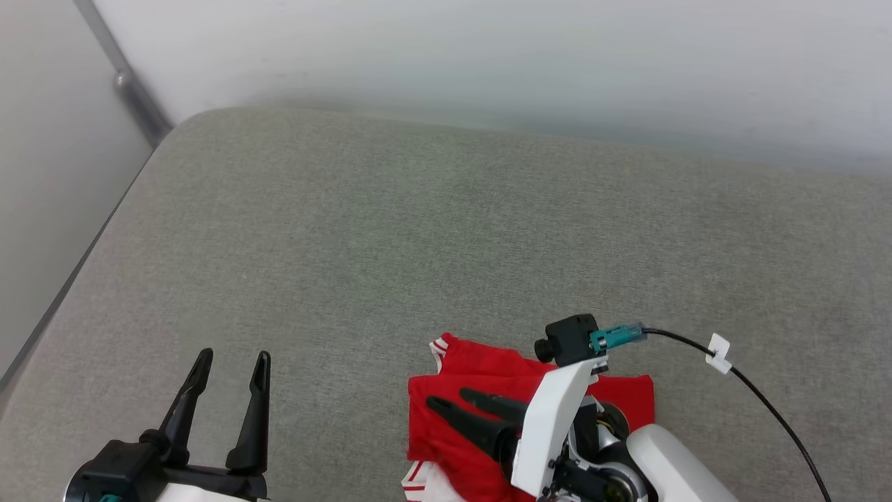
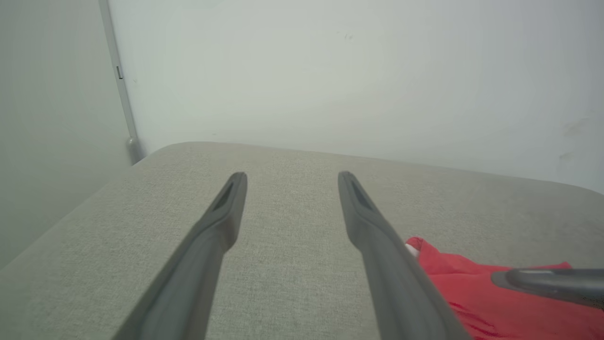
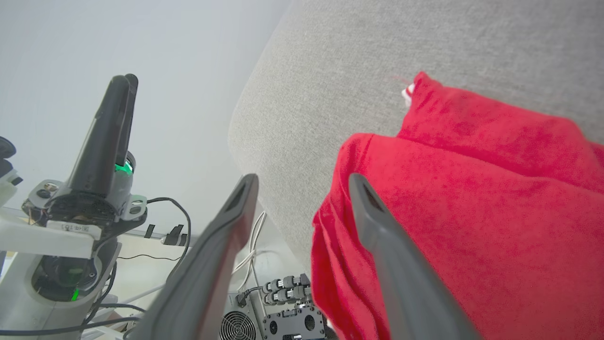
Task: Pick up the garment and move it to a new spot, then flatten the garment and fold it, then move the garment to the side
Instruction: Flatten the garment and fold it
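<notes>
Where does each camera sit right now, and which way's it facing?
Head: up top, looking down on the grey cushion; left gripper lower left, right gripper over the garment.
Left wrist: along its open fingers, across the cushion to the wall.
Right wrist: along its open fingers, at the garment's edge.
Shared: all show the garment.

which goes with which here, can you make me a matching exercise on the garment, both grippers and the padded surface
Things:
1. garment
2. left gripper
3. right gripper
4. padded surface

States:
a. grey fabric
b. jaws open over bare grey fabric
c. red, lying in folds by the near edge
d. jaws open over the red cloth

Pairs: 1-c, 2-b, 3-d, 4-a
</notes>
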Available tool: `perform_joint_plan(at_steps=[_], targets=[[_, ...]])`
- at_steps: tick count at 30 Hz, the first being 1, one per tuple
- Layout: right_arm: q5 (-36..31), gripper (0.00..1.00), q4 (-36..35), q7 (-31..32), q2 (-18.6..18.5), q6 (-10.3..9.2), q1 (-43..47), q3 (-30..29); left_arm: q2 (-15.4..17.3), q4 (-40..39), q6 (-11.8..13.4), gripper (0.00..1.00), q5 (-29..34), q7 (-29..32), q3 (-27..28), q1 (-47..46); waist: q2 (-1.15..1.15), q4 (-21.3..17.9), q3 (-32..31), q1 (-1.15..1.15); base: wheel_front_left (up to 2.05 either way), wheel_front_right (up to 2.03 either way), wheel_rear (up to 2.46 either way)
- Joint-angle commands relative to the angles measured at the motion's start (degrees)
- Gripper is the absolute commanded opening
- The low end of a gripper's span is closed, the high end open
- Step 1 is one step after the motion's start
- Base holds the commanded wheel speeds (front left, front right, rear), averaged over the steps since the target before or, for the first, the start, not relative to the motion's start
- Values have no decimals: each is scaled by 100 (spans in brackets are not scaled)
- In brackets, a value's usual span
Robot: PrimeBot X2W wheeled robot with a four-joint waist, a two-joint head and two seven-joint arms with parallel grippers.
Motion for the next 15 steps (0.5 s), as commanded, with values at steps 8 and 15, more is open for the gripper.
perform_joint_plan(at_steps=[8, 15], targets=[[-942, 100, -163, -61, 7, 0, -496, -545, 19, -84, -8, 100, 44, -26, 26, -80, 0, -409, -74, 0, 0, 0, 0], [-2743, 100, -820, -433, -642, -1, -700, -1113, -32, -174, -8, 100, 21, -21, 20, -145, 0, -725, -77, 0, 0, 0, 0]])
